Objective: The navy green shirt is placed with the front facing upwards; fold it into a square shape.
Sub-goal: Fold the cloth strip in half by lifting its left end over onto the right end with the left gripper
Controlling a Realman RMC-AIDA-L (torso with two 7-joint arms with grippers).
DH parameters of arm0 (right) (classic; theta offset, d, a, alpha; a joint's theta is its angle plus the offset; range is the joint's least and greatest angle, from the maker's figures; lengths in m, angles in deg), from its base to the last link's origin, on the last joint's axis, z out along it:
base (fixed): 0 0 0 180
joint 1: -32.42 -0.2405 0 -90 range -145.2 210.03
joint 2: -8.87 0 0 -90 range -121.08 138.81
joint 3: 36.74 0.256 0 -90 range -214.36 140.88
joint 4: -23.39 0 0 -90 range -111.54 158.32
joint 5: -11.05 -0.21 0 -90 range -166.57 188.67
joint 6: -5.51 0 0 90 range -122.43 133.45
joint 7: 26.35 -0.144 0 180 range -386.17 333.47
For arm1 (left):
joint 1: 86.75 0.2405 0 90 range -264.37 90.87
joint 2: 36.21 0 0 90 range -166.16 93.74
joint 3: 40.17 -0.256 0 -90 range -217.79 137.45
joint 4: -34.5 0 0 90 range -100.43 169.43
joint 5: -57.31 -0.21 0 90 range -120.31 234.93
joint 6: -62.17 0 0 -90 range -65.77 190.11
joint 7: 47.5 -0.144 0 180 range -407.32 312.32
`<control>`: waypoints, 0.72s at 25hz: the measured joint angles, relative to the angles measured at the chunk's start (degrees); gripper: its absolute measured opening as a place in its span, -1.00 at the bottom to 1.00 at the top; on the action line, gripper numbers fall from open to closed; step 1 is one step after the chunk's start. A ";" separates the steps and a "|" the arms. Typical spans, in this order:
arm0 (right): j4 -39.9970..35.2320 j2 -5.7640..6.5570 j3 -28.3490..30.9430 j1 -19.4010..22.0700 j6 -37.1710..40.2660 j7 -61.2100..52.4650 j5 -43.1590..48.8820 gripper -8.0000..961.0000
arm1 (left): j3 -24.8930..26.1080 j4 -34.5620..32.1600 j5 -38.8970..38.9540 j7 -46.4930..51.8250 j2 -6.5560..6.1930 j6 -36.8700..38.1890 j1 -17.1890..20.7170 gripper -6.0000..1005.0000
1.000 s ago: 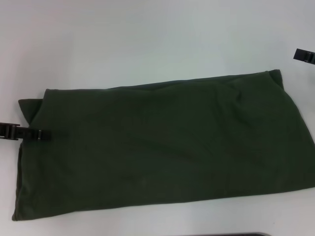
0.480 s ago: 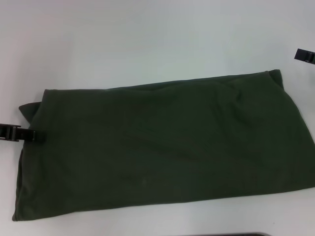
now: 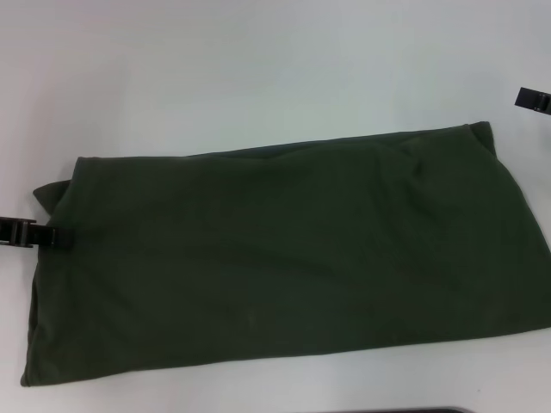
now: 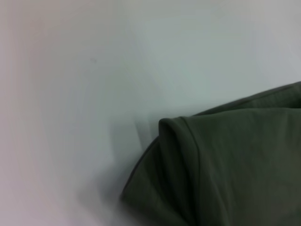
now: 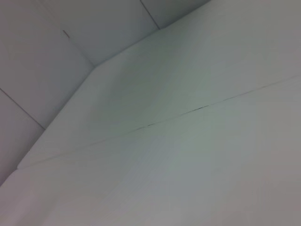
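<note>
Lying across the middle of the white table [image 3: 258, 77], the navy green shirt [image 3: 284, 258] is already a long band with its plain back up, running from my left side to the right edge of view. It looks soft, light and limp (it will sag and drag rather than hold a crease), so I judge the short ends, near the corners, the best places to take hold. My left gripper [image 3: 53, 235] sits at the left short end, just touching the edge; whether its fingers are apart or together I cannot tell. My right gripper [image 3: 534, 100] waits far right, clear of the cloth, and its fingers are equally unreadable.
</note>
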 joint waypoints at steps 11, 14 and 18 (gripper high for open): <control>0.08 -0.07 -0.10 -0.43 0.53 -0.07 0.00 0.91 | 0.52 0.66 0.00 0.36 -0.93 1.11 0.00 -0.85; 0.17 -0.09 -0.10 -0.58 0.57 -0.07 0.00 0.91 | 0.55 1.33 0.00 0.58 -1.37 2.17 0.00 -0.85; 0.22 -0.09 -0.15 -0.81 0.68 -0.07 0.00 0.91 | 0.64 2.30 0.00 1.57 -2.25 3.32 0.03 -0.85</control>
